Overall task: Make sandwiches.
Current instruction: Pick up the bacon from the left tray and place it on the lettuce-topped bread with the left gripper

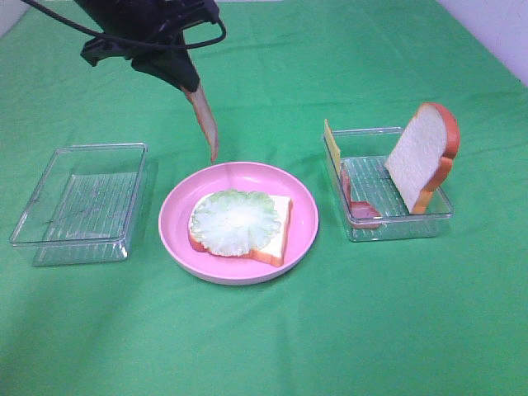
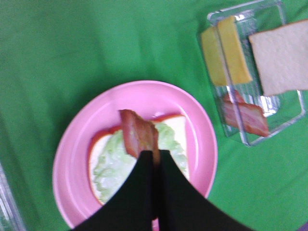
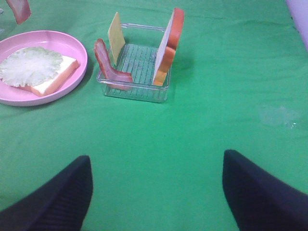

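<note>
On the pink plate (image 1: 307,206) lies the sandwich stack (image 1: 239,223): one white bread slice topped with pale green lettuce (image 2: 110,163). My left gripper (image 1: 191,89) hangs above the plate's far rim, shut on a bacon strip (image 1: 205,124) that dangles down; in the left wrist view this bacon strip (image 2: 138,134) sits over the lettuce. The clear right tray (image 1: 388,227) holds an upright bread slice (image 1: 422,157), a cheese square (image 1: 332,140) and another bacon strip (image 1: 361,210). My right gripper (image 3: 156,192) stands open over bare cloth, short of that tray (image 3: 137,91).
An empty clear tray (image 1: 78,202) stands left of the plate. Green cloth covers the whole table. The left arm and its cable (image 1: 148,33) hang over the back left.
</note>
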Tool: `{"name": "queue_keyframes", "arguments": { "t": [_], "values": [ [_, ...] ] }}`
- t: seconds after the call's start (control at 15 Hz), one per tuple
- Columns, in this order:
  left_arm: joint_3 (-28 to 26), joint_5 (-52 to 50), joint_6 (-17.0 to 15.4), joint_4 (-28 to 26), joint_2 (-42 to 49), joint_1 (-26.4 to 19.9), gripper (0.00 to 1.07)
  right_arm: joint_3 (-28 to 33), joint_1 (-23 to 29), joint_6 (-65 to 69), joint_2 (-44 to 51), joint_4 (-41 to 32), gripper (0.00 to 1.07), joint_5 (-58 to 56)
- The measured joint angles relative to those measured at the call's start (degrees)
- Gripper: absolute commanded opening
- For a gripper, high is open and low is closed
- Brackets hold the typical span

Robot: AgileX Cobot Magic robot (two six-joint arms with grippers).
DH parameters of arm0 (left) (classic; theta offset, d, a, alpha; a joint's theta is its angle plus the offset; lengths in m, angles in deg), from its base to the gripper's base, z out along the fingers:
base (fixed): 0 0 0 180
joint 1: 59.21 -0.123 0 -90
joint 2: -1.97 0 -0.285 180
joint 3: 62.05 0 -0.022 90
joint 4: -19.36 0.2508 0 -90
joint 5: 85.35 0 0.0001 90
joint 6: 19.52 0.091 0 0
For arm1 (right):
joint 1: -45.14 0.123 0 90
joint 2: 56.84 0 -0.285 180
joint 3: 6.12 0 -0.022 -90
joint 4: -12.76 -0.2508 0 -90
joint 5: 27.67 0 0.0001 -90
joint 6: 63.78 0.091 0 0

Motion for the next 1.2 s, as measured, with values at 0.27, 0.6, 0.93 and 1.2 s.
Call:
{"name": "queue_keyframes", "arguments": {
  "t": [0.27, 0.6, 0.93, 1.2],
  "values": [
    [0.0, 0.9, 2.5, -3.2, -1.6, 5.6, 0.00, 0.0, 0.0, 0.0, 0.0, 0.0, 0.71, 0.0],
    [0.0, 1.1, 2.9, -3.2, -3.2, 10.4, 0.00, 0.0, 0.0, 0.0, 0.0, 0.0, 0.71, 0.0],
    [0.0, 1.8, 2.9, -3.0, -4.6, 12.3, 0.00, 0.0, 0.0, 0.0, 0.0, 0.0, 0.71, 0.0],
    [0.0, 1.8, 3.9, 4.0, -7.2, 12.3, 0.00, 0.0, 0.0, 0.0, 0.0, 0.0, 0.71, 0.0]
  ]
}}
